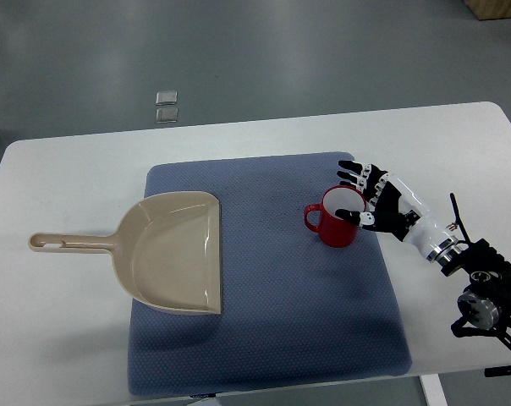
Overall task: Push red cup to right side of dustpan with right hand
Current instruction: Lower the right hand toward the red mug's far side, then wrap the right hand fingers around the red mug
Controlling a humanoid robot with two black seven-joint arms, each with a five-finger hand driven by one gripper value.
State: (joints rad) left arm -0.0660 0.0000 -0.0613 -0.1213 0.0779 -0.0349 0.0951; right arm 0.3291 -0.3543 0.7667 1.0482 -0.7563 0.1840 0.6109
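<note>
1. Worktop [61, 178]: a white surface carrying a blue mat [264, 321] at its centre.
2. Dustpan [167, 251]: beige, lying on the left part of the mat, its open mouth facing right and its long handle reaching left onto the bare worktop.
3. Red cup [337, 218]: upright on the right part of the mat, white inside, its handle pointing left toward the dustpan; it stands well apart from the dustpan, to its right.
4. Right hand [382, 201]: enters from the right edge and sits against the cup's right side. Its fingers [357, 175] are spread and loosely curved around the rim, touching the cup without closing on it.
5. Floor: grey, with two small clear squares [167, 105] lying beyond the worktop's far edge.
</note>
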